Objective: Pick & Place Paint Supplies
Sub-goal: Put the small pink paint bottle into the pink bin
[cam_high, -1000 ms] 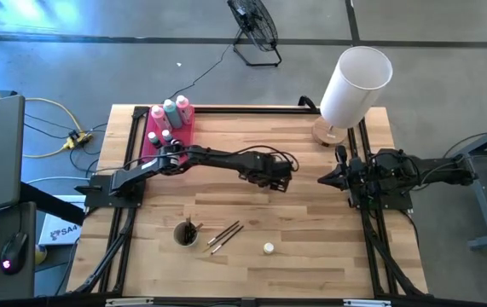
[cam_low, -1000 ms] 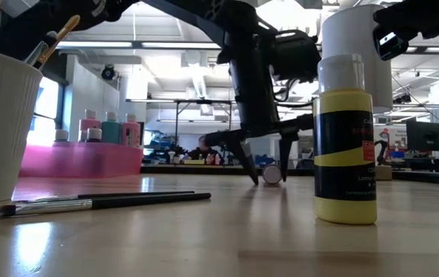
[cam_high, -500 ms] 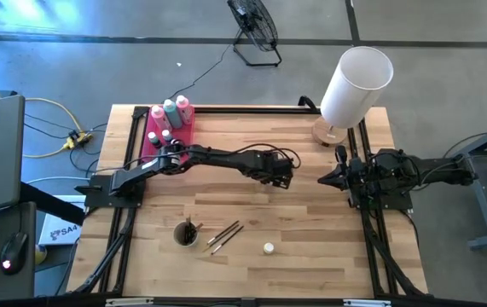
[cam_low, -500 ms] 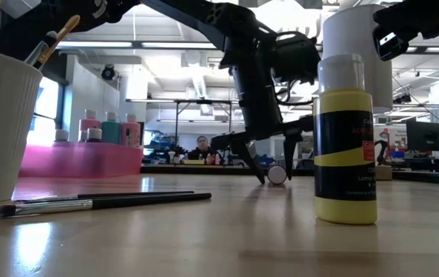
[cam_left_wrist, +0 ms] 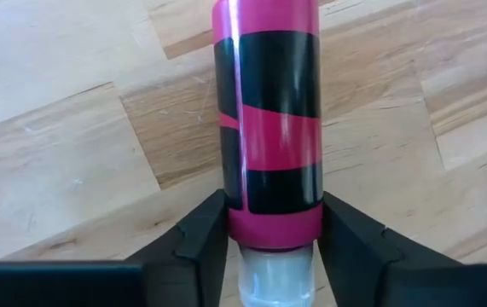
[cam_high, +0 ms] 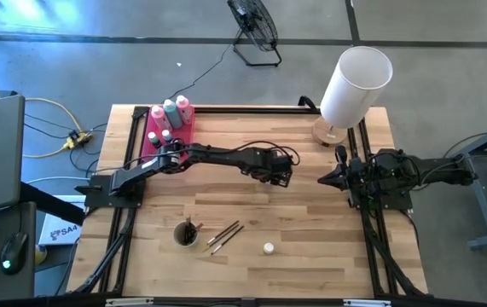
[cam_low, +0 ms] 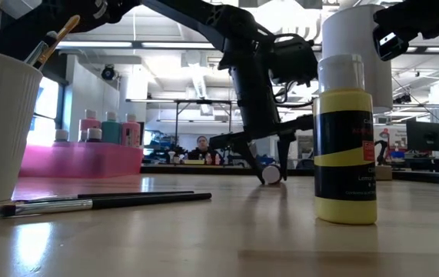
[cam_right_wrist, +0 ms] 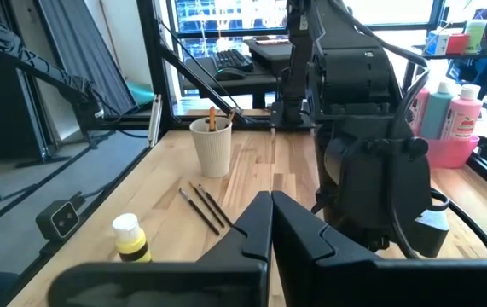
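A wooden table with a black frame is standing on a grey floor, with a floor fan beyond its far edge and a large workshop room stretching out behind it in the low view. At the table's far left corner a pink tray is holding two pink bottles and a teal bottle with white caps, plus a couple of tiny capped pots. A big white cylinder lampshade is standing at the far right corner.

The left arm is reaching across to the middle of the table, where the left hand is grasping a pink-and-black squeeze bottle lying on its side on the wood. In the left wrist view both dark fingers are pressing against the bottle's sides just above its white cap, one on each side. In the low view the cap end is showing between the lowered fingers, at table level.

Near the front edge a white ribbed cup is holding brushes, and three thin dark-handled brushes are lying just beside it on the table. A yellow bottle with a white cap is standing upright to their right, apart from them.

The right hand is waiting clenched at the table's right side, above the frame rail.
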### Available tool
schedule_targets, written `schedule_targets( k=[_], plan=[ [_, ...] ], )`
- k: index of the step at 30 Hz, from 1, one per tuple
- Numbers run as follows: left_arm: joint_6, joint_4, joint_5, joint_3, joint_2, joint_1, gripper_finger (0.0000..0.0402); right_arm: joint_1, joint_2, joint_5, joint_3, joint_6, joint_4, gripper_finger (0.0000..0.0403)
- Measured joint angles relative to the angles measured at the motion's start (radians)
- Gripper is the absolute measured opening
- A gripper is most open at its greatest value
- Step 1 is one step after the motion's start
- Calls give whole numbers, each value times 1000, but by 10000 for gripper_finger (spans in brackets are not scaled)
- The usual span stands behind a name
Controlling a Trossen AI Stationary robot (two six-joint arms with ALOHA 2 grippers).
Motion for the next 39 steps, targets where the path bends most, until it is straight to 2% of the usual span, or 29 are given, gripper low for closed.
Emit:
schedule_targets(
  k=[4, 10, 19, 28, 39],
  plan=[
    [3, -1, 14, 0, 0, 0, 146, 0, 0, 0, 0, 0, -3, 2],
    [27, -44, 47, 1, -1, -2, 183, 0, 0, 0, 0, 0, -10, 2],
    [41, -55, 53, 1, -2, -2, 148, 0, 0, 0, 0, 0, -12, 2],
    [113, -56, 53, 0, -2, -3, 166, 0, 0, -6, 0, 0, -16, 2],
    [187, -61, 99, 0, -2, 0, 153, 0, 0, -7, 0, 0, -19, 2]
  ],
)
